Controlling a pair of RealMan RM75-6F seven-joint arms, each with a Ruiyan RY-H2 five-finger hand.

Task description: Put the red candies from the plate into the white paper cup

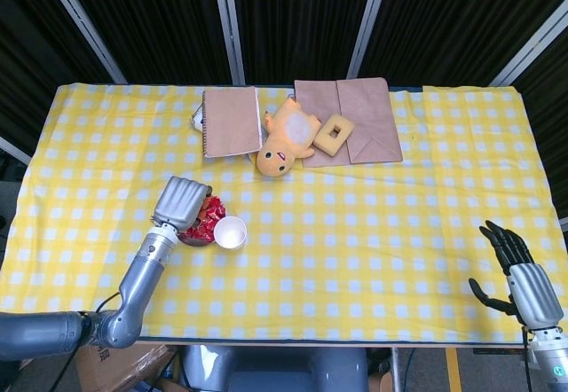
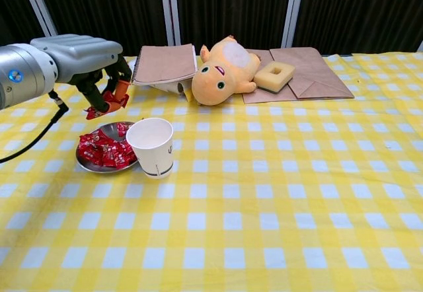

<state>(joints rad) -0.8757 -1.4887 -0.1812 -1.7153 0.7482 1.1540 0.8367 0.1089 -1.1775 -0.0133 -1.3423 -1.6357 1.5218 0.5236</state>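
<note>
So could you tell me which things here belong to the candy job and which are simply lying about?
Belong to the job:
left hand, holding a red candy in the air
plate of red candies
white paper cup

Lying about:
plush toy
notebook
brown paper bag
yellow sponge
right hand, idle

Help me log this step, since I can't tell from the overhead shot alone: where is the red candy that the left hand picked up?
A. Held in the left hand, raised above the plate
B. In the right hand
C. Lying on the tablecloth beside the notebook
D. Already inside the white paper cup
A: in the chest view the left hand pinches a red candy in the air above the plate, short of the white paper cup.
</note>
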